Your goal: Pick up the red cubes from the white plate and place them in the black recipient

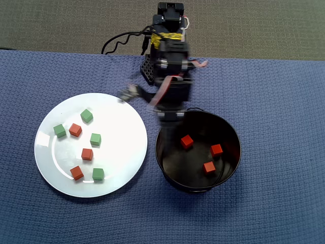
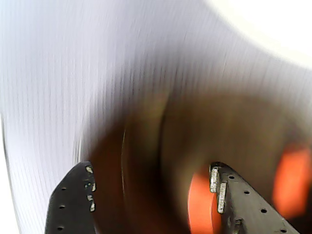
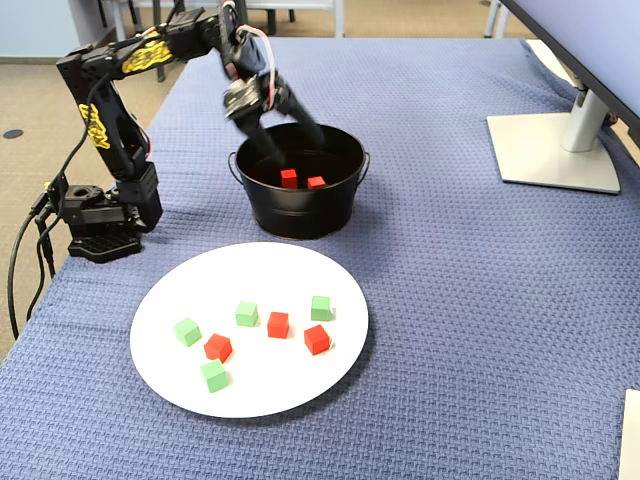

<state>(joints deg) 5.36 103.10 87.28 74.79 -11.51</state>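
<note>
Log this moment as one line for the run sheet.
gripper: open, empty, above black metal pot | small red cubes: three in pot, three on round white plate | green cubes: four on plate

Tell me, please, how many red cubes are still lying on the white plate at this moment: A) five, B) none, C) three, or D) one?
C: the overhead view shows three red cubes on the white plate among four green cubes, while three more already lie in the black recipient.
</note>
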